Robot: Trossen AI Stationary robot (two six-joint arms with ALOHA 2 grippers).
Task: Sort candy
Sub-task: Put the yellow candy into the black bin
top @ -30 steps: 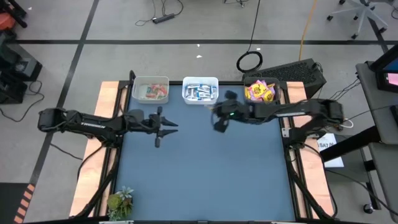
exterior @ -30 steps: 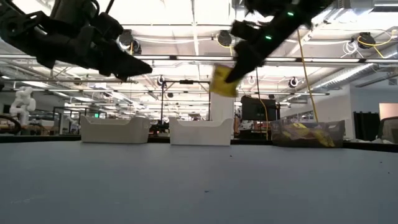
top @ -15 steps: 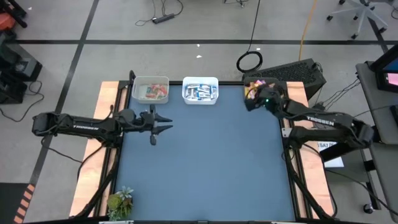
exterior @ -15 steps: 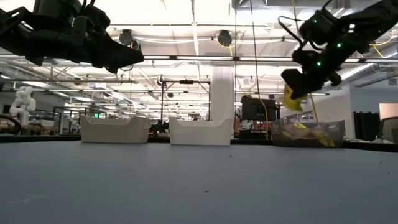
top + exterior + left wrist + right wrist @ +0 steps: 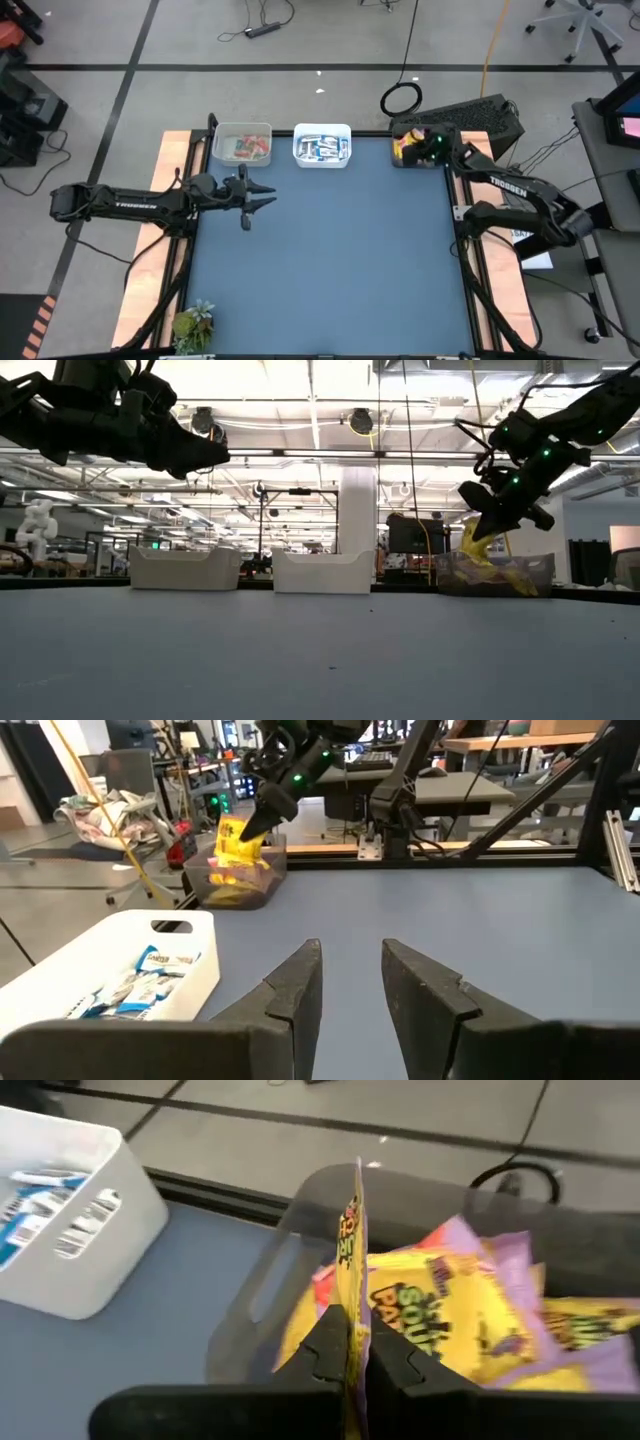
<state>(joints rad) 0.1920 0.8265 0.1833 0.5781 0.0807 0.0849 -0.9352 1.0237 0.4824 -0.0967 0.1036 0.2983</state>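
Gripping a yellow packet [image 5: 352,1270] edge-on between closed fingers, the right gripper [image 5: 408,152] sat over the clear bin [image 5: 400,133] at roughly 1 o'clock on the blue table [image 5: 330,260]. From table height, the packet [image 5: 474,538] hung from the gripper [image 5: 487,518] with its lower end at the bin's rim [image 5: 540,563]; can't tell whether it touched the pile inside. That bin [image 5: 262,1305] already held more yellow packets with red print, some with purple edges [image 5: 470,1325].

Left gripper [image 5: 262,200] hovered above the table at about 9 o'clock, fingers [image 5: 296,990] slightly apart, nothing between them. In the low view it was well off the surface [image 5: 190,455].

Middle white bin [image 5: 322,145] at 12 o'clock held the blue-and-white bar wrappers [image 5: 150,965]. Bin at 11 o'clock [image 5: 242,143] held the small red/pink pieces [image 5: 245,148], with something greenish mixed in; too small to tell more. All three bins stood in a row along the far edge of the table.

Green leafy plant [image 5: 193,324] sat at 7 o'clock, near the table's corner, well apart from the bins. A black cable loop [image 5: 402,99] lay on the floor beyond the far edge of the table.
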